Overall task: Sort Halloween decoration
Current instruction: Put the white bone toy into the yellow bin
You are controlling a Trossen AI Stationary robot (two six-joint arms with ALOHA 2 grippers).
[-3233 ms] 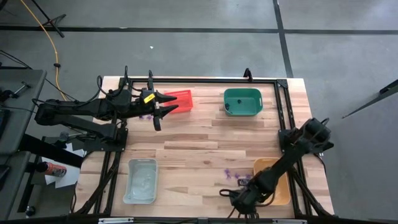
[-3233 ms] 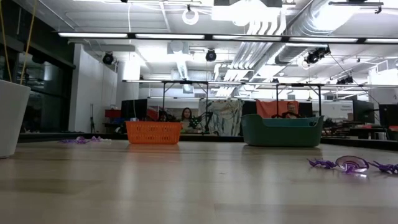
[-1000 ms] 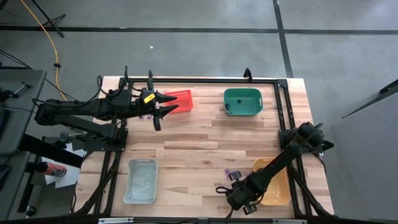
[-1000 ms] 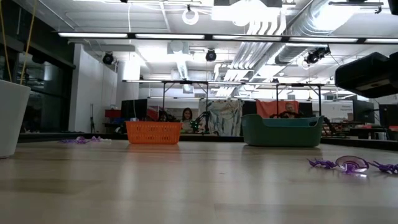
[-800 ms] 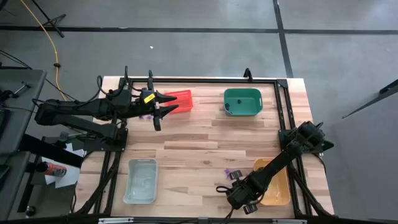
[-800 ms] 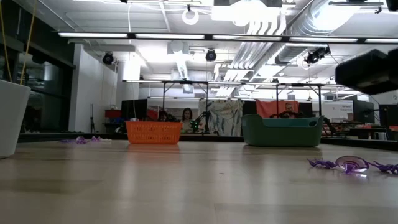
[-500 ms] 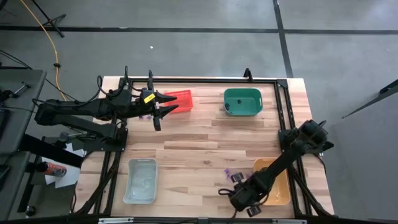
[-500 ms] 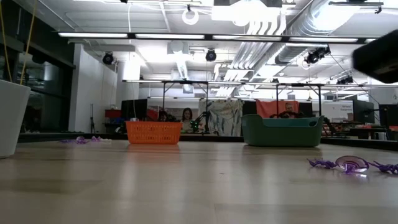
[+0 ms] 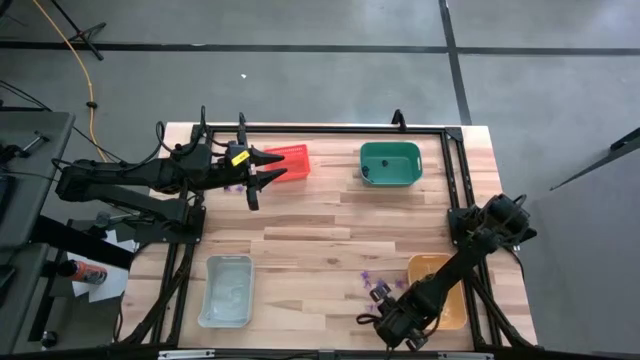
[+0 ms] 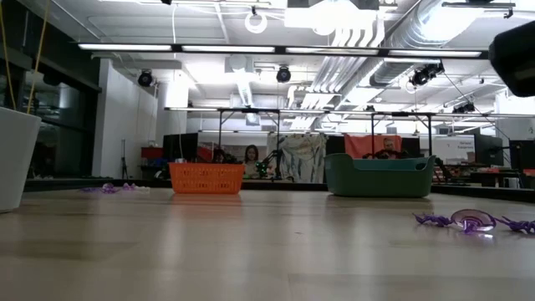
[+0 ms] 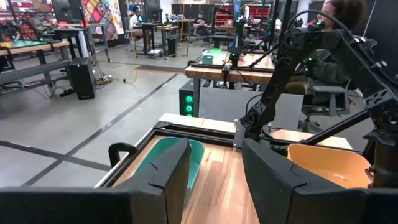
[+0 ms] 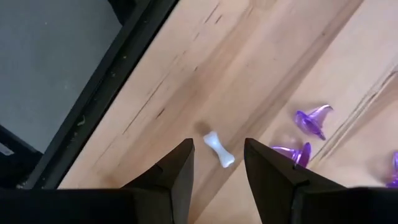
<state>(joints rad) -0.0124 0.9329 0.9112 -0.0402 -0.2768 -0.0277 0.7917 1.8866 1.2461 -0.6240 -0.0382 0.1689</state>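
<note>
From above, the right gripper (image 9: 372, 318) is seen low over the table's (image 9: 320, 225) near edge, purple trinkets (image 9: 372, 288) just beyond it beside the orange bin (image 9: 440, 300). The left gripper (image 9: 262, 178) is held by the red bin (image 9: 288, 160).

In the right wrist view, fingers (image 12: 174, 177) stand apart, empty; a small white piece (image 12: 219, 149) lies between them, purple trinkets beside.

In the left wrist view, fingers (image 11: 168, 174) are parted, nothing gripped.

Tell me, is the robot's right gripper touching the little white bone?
Apart. In the right wrist view, the right gripper hangs open above the white bone, with bare table showing between its fingers.
</note>
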